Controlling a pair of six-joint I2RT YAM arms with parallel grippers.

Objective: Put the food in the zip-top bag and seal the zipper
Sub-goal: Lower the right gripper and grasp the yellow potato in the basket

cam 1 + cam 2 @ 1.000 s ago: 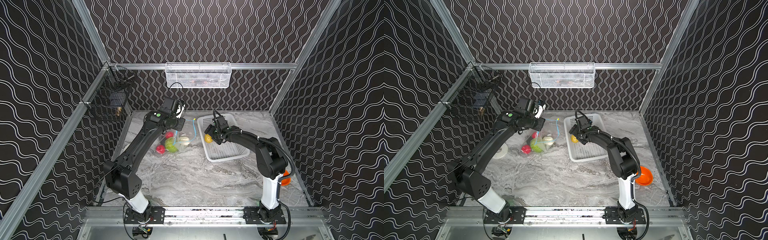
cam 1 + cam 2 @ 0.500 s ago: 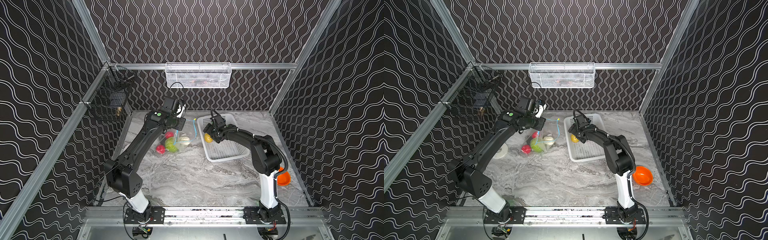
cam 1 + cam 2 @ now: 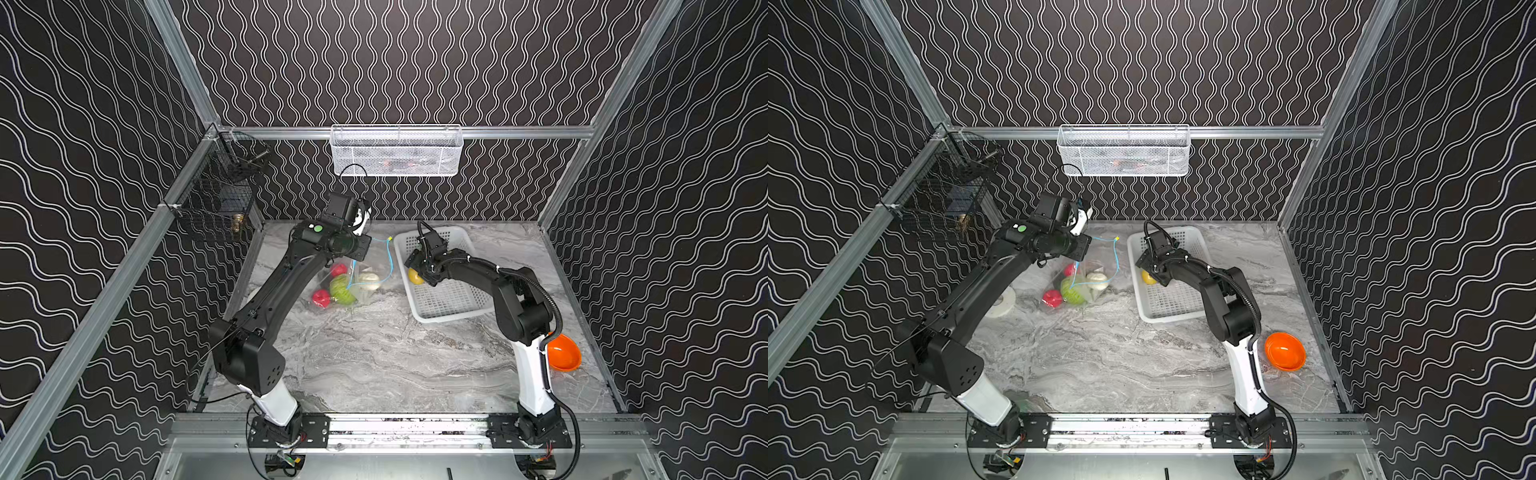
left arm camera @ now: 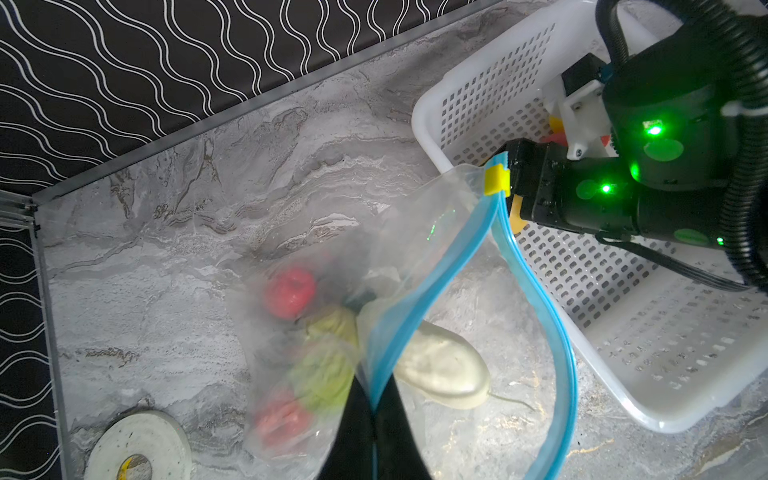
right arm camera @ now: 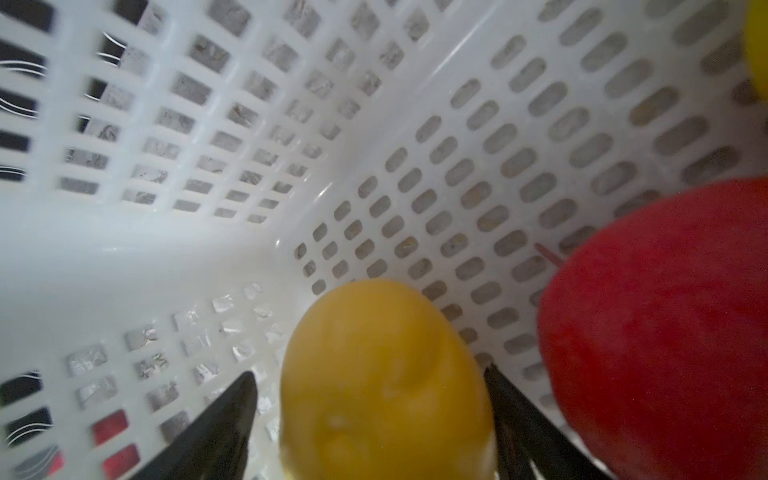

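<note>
The right gripper [image 5: 369, 372] has its fingers [image 5: 224, 415] spread to either side of the yellow potato [image 5: 386, 415]. A sliver of the white basket [image 5: 166, 266] shows between one finger and the potato, so nothing is grasped yet. The left gripper [image 4: 374, 419] is clenched on the blue zipper [image 4: 432, 291]. It holds the mouth of the zip-top bag [image 4: 415, 232] lifted and gaping, just beside the basket. The yellow slider tab [image 4: 496, 178] sits at the strip's far end.

The step in hand looks like picking up the potato. Next the fingers should close, lift it clear of the basket wall and carry it across into the held-open mouth.

Counted, the bag holds two red rounds [image 4: 289, 293], one green cabbage [image 4: 328, 374] and one white radish [image 4: 440, 370]. The basket holds one potato, a third red round [image 5: 665, 332], and a yellow edge [image 5: 758, 50] at the frame's corner. That edge is possibly the pepper, though too little shows. No avocado is visible. One orange bowl [image 3: 563, 353] stands well apart.
</note>
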